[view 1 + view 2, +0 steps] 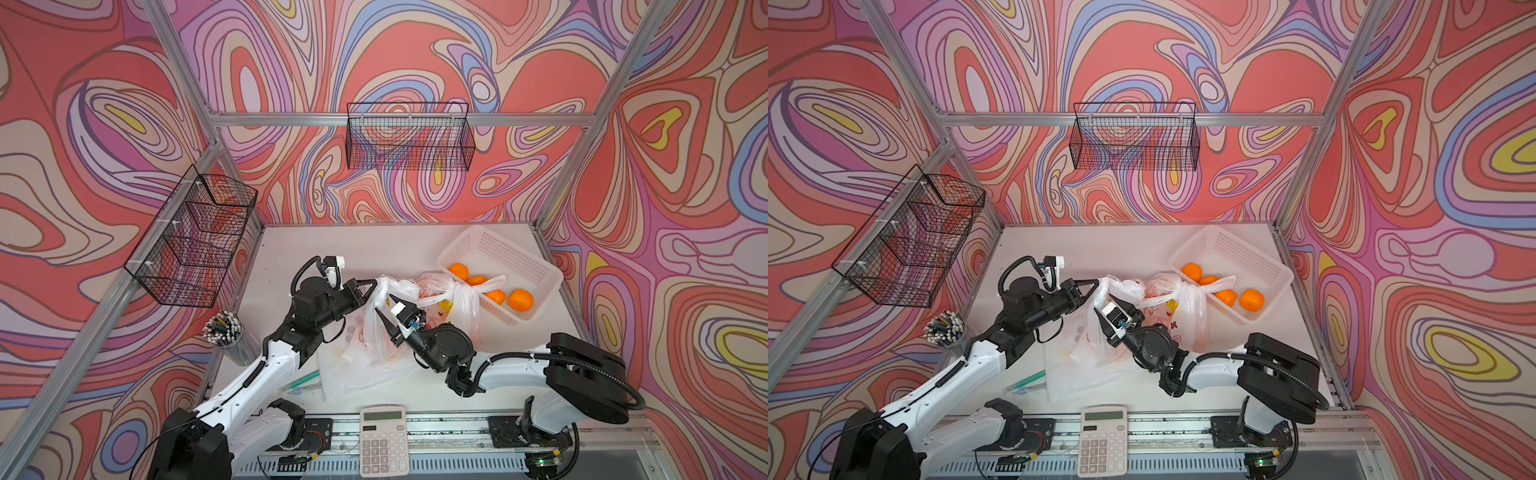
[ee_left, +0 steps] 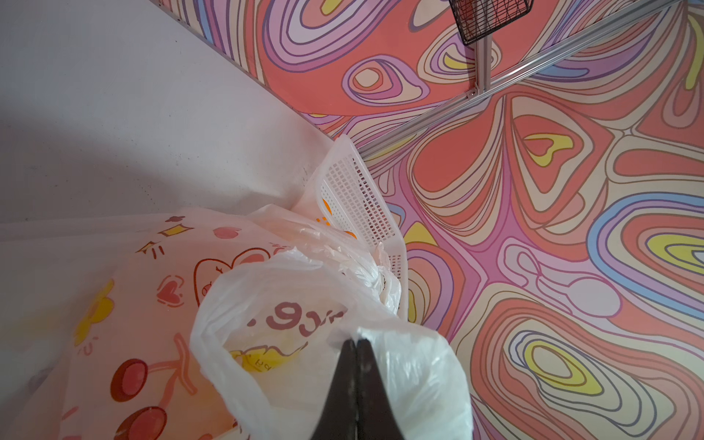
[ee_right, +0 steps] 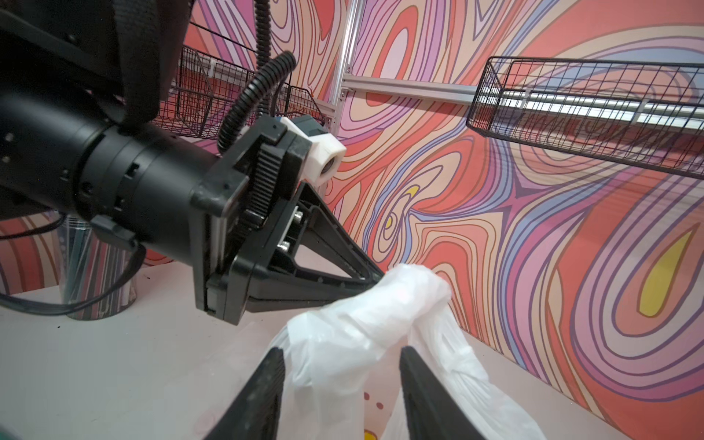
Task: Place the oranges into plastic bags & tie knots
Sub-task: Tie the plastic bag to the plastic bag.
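White tabletop (image 1: 374, 249), swirl-patterned walls (image 1: 415, 62); left hand (image 1: 371, 286) clamps a plastic bag (image 1: 373, 332), right hand (image 1: 383, 303) gapes.

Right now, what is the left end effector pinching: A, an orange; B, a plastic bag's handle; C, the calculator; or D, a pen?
B: in the left wrist view the left end effector is shut on the bunched plastic bag's handle.

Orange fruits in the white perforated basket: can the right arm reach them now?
Probably yes: the oranges lie uncovered in the open-topped basket on that arm's side; only a tied white plastic bag's handle drapes over its rim.
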`<state>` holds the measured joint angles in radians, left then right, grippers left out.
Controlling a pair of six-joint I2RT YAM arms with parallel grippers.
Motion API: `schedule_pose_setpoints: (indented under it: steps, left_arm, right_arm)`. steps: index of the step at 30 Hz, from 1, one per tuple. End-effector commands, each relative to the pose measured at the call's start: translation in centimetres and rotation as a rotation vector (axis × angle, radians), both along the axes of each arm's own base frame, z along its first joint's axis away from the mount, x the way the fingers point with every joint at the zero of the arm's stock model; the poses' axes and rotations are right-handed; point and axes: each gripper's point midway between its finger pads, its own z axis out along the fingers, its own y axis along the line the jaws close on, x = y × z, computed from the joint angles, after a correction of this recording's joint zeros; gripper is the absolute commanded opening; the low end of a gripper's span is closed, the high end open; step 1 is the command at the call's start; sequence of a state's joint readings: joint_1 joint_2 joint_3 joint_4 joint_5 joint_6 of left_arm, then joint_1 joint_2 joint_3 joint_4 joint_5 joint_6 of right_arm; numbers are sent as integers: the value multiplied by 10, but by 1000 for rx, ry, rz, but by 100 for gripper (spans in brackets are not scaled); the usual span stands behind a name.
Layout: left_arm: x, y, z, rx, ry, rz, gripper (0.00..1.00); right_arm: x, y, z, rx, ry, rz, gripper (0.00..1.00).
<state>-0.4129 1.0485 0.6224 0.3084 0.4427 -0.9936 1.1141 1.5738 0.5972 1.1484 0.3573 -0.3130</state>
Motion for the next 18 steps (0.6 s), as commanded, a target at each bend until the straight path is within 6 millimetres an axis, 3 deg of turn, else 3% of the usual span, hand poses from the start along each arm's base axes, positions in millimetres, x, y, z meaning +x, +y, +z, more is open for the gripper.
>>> schedule_pose_setpoints:
  steps: [1,8,13,18]
  left_arm:
    - [-1,2,10,10,-37,9,0]
    - [-2,9,19,75,-127,29,0]
    - [0,19,47,200,-247,65,0]
    - [5,22,94,279,-366,73,0]
  right_arm:
    - [4,1,11,29,-30,-33,41]
    - [11,-2,15,-16,-10,-76,0]
    - [14,-4,33,-69,11,-87,0]
    - [27,-7,75,-84,44,-74,0]
